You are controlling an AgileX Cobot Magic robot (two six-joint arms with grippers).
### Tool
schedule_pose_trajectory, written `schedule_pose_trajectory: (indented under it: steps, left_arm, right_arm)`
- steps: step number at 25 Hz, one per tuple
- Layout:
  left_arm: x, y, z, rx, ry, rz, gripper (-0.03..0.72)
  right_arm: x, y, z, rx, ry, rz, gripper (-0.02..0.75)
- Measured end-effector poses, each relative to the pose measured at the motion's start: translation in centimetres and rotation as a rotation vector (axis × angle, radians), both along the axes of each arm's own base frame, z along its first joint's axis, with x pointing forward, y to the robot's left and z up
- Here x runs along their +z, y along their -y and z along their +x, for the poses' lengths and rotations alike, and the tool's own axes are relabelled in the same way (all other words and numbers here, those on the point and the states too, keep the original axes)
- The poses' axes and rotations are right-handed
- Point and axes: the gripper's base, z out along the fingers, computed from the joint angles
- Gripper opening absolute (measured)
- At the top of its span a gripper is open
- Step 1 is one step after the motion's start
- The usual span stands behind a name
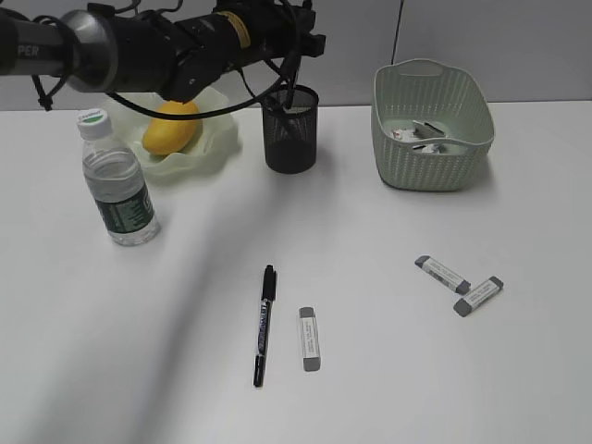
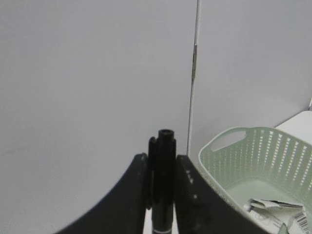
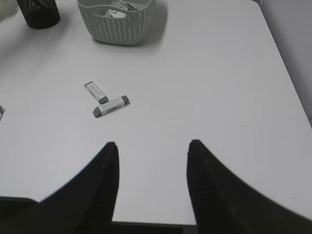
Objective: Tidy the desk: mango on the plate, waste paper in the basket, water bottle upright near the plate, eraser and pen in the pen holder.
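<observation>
So the plain white flat desk (image 1: 388, 370) carries everything here. Biggest thing on it is the pale green rectangular plastic basket (image 1: 435, 157) with the woven-pattern wall, sitting toward the far right corner, and the crumpled white waste paper (image 1: 421, 137) is already lying inside it. Over by the far left edge there's the pale green translucent plate (image 1: 217, 148) with the wavy rim, and the yellow-orange oval mango (image 1: 172, 128) rests on it. The small clear water bottle (image 1: 117, 185) with white cap and dark green label stands upright just in front of the plate. The black wire-mesh pen holder (image 1: 290, 129) sits between plate and basket, near the far edge.

The left gripper (image 2: 161, 168) is up above the pen holder, its jaws clamped on a black pen (image 2: 165, 180). The right gripper (image 3: 152, 165) hangs over the near right part of the desk, jaws apart, nothing between them.

Loose stuff: a second black pen (image 1: 265, 324) lies near the front edge, a grey-ended white eraser (image 1: 309, 339) just beside it, and two more erasers (image 1: 459, 285) touching each other further right.
</observation>
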Motion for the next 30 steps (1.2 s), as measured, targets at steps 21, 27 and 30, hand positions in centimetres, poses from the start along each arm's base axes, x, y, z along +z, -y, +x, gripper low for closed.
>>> schedule_pose_trajectory:
  steps: [21,27,30]
  left_arm:
    - [-0.3,-0.6,0.2,0.083,-0.121,-0.046,0.503]
    - [4.7,-2.5,-1.5,0.174,-0.222,0.064,0.508]
    - [7.9,-3.7,-2.9,0.217,-0.242,0.114,0.508]
  right_arm:
    - [0.0,0.0,0.0,0.001,0.000,0.001,0.372]
    - [0.0,0.0,0.0,0.001,0.000,0.001,0.372]
    - [0.0,0.0,0.0,0.001,0.000,0.001,0.372]
